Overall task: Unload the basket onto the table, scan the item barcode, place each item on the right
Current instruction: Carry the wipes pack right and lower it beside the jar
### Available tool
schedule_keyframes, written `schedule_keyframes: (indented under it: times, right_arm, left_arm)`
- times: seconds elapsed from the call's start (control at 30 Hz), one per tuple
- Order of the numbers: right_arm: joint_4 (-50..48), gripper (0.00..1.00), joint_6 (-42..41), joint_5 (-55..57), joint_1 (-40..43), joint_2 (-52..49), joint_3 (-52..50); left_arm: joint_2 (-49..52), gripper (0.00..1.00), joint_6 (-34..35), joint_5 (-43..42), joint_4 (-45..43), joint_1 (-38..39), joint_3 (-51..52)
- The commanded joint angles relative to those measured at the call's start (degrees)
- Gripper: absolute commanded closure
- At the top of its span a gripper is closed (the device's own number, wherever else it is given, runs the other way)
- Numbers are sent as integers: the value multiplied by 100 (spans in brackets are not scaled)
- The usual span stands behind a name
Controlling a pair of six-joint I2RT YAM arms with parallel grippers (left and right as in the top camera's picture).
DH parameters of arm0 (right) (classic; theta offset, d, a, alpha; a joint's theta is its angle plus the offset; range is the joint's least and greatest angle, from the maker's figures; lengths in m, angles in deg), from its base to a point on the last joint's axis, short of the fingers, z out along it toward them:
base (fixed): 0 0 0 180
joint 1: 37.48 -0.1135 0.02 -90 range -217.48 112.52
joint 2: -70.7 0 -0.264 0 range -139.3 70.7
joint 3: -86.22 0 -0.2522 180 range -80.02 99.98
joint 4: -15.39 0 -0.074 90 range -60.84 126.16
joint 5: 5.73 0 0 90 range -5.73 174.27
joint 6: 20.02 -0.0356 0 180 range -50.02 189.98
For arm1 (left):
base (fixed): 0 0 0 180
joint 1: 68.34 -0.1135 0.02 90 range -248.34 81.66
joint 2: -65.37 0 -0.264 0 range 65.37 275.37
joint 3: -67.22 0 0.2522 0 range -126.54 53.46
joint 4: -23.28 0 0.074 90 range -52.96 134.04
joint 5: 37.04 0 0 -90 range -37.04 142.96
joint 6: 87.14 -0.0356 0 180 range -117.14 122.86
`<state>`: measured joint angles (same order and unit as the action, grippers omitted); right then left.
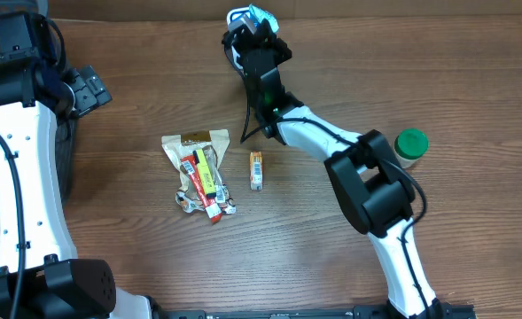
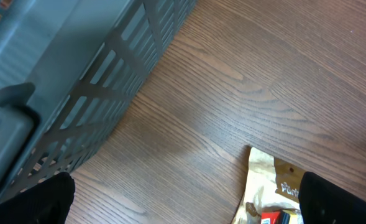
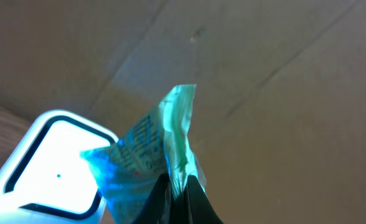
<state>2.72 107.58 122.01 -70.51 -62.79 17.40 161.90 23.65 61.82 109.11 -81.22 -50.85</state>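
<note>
The right tool (image 1: 259,31) sits at the top centre of the overhead frame, clamped tight on the lower edge of a crinkly teal packet (image 3: 155,146). The packet stands up from the tool's tips, just beside the lit white window of the scanner (image 3: 46,165), which fills the lower left of the right wrist frame. Whether packet and scanner touch cannot be told.

The left tool (image 1: 85,89) hangs at the upper left of the overhead frame, spread wide with nothing in it. Its dark fingers (image 2: 36,202) show at the bottom corners of its own view, near a grey slatted basket (image 2: 77,74).

On the wooden worktop (image 1: 154,53), left of centre, lies a heap of snack packets (image 1: 198,173), with a small orange box (image 1: 256,170) just beside it. A green-lidded jar (image 1: 410,146) stands at the right.
</note>
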Motion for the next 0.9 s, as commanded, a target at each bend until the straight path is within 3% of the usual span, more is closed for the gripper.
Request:
schedule_keyframes:
  times: [0.0, 0.07, 0.27, 0.5, 0.7, 0.83, 0.87]
  right_arm:
    - [671, 97, -1126, 52, 28, 1222, 125]
    - [1410, 96, -1572, 52, 61, 1547, 125]
    - [5366, 97, -2796, -1032, 496, 2605, 125]
    - [9007, 96, -3008, -3014, 1488, 2671, 114]
    - [9560, 94, -2402, -4000, 2149, 2603, -85]
    - [9554, 80, -2387, -3998, 2356, 2603, -144]
    - [9556, 70, -2387, -4000, 2378, 2603, -155]
  left_arm:
    - [-105, 0, -68, 68, -11, -7, -116]
    - [-105, 0, -68, 68, -11, -7, -118]
    - [-105, 0, -68, 68, -11, -7, -118]
    - [-105, 0, -68, 68, -11, -7, -118]
    - [-105, 0, -68, 68, -11, -7, -116]
    - [-105, 0, -68, 68, -11, -7, -118]
    - [-105, 0, -68, 68, -11, -7, -116]
